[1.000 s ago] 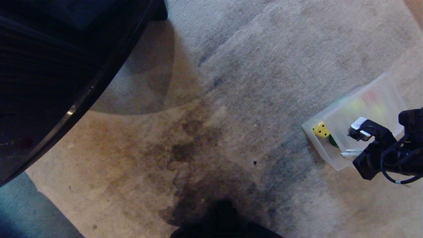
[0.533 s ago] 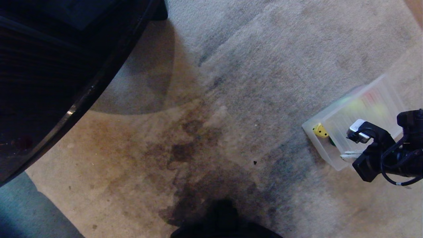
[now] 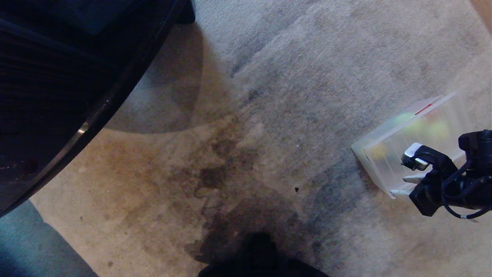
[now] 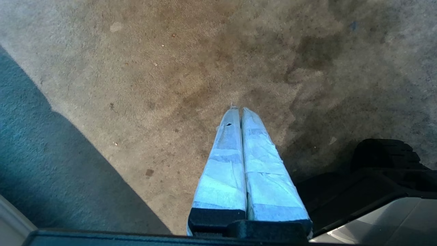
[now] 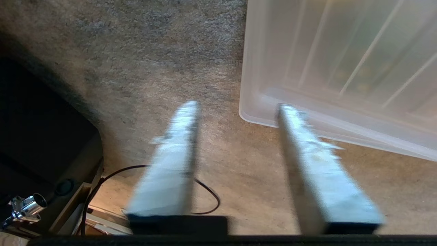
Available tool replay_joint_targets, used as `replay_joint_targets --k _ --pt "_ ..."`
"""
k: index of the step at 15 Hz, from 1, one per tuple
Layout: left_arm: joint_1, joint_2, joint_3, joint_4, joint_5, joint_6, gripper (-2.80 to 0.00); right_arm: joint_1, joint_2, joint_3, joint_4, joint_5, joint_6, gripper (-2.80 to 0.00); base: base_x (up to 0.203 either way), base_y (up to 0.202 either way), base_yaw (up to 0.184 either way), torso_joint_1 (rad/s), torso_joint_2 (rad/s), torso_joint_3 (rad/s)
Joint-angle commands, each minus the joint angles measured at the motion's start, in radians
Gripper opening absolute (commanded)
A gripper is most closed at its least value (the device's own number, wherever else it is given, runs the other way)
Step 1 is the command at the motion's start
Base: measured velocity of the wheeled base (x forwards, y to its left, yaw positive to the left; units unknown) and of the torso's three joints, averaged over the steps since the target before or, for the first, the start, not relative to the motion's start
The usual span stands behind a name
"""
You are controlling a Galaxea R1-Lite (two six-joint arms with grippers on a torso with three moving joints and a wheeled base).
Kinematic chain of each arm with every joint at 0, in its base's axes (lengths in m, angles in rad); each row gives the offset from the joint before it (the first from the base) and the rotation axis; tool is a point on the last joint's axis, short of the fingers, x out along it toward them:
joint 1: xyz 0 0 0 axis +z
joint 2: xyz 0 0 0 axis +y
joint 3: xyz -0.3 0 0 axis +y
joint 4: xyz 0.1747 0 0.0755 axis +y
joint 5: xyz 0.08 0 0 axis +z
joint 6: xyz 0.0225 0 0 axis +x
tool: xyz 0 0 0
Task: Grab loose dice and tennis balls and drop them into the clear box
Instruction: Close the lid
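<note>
The clear box point(image 3: 407, 142) lies on the carpet at the far right. Blurred yellow and yellow-green shapes point(image 3: 438, 129) show through its frosted wall; I cannot tell dice from tennis balls there. My right gripper point(image 3: 399, 184) hangs at the box's near corner. In the right wrist view the right gripper point(image 5: 238, 104) is open with only carpet between its fingers, and one fingertip point(image 5: 290, 116) lies over the clear box point(image 5: 341, 68) at its rim. The left gripper point(image 4: 238, 111) is shut on nothing above bare carpet. No loose die or ball shows on the floor.
A large black curved piece of furniture point(image 3: 57, 96) fills the left of the head view. My dark base point(image 3: 261, 257) is at the bottom middle. The carpet is heavily stained, and a thin black cable point(image 5: 205, 191) loops under the right gripper.
The right gripper has gone from shut to open. The box has stayed in place, but the yellow die seen plainly at its near corner now shows only as a blur behind the wall.
</note>
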Motion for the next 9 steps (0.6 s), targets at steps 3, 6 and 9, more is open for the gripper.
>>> replay_joint_targets --k 3,6,9 --pt "0.0 0.0 0.0 0.0 0.0 0.0 -2.8 -0.001 -0.015 -0.013 -0.005 0.024 0.006 0.0 0.0 0.0 0.0 0.0 0.0 0.0" --pt "0.0 0.0 0.0 0.0 0.0 0.0 -2.8 -0.004 -0.032 -0.025 -0.005 0.028 0.06 0.0 0.0 0.0 0.0 0.0 0.0 0.0" --pt "0.0 0.001 0.002 0.0 0.0 0.0 -2.8 -0.026 -0.05 -0.045 -0.006 0.026 0.189 0.0 0.0 0.0 0.0 0.0 0.0 0.0"
